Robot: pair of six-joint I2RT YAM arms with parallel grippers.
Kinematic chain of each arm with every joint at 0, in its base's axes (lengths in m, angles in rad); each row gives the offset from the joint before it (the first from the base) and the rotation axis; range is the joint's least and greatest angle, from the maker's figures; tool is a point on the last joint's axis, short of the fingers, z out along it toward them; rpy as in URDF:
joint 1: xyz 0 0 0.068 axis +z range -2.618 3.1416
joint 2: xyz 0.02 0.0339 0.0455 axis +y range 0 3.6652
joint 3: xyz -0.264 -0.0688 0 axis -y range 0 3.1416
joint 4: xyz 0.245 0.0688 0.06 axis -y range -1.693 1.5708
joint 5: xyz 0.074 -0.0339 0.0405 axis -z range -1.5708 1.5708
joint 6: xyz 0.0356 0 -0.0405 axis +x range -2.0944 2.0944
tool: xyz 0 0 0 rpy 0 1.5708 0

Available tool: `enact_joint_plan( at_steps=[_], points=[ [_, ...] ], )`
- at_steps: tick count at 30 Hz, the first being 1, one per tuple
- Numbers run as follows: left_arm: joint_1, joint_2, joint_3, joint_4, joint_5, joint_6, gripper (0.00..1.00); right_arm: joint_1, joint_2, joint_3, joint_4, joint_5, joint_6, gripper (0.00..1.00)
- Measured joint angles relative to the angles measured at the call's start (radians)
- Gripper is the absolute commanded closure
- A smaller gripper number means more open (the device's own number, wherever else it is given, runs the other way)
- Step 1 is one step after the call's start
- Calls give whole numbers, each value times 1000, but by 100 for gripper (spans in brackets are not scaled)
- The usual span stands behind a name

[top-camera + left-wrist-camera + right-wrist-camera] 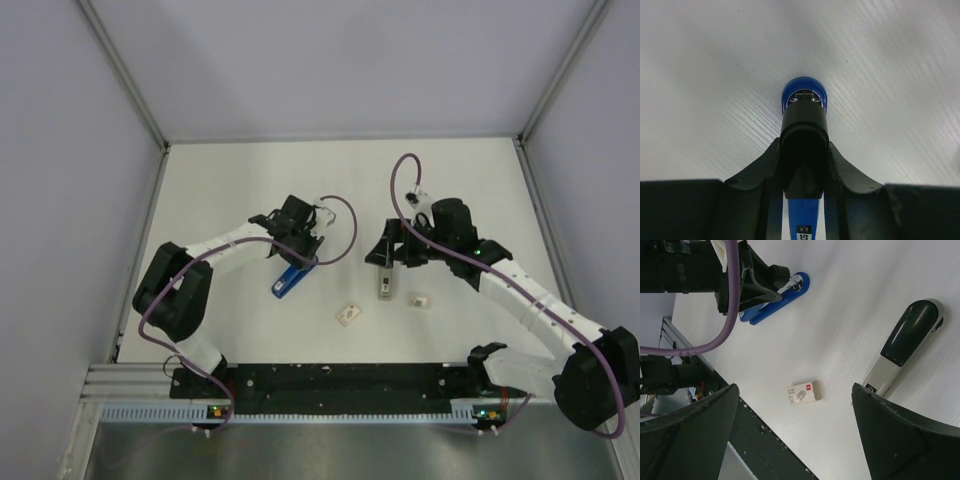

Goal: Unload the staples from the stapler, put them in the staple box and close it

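Blue stapler [293, 280] gripped in L jaws, grey stapler [384, 287] near wide-open R jaws, 2 white boxes [348, 315] [420, 299].

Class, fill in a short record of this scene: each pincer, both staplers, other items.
Left pincer: closed on the blue stapler, at its black top
Right pincer: open, near the grey stapler, not touching it
Small white boxes: two, loose on the table
Staples: none visible
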Motion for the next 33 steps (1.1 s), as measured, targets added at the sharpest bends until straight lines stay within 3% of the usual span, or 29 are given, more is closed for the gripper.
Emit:
enact_joint_plan(
  at_steps=[1,9,14,23,28,33],
  points=[
    [0,0,0,-1,-3,5,100,0,0,-1,0,0,0,5],
    [-11,-5,17,-39,-23,0,100,0,1,-1,1,-1,0,6],
    [-48,-98,19,-74,-6,-8,100,8,20,-1,3,-15,2,7],
    [-60,-412,11,-74,139,-17,100,39,62,15,1,-32,12,13],
    [-61,-475,-27,-69,220,-29,100,45,66,48,18,-55,50,16],
    [-61,-492,-74,-69,283,-41,100,51,66,56,54,-86,97,25]
  ],
)
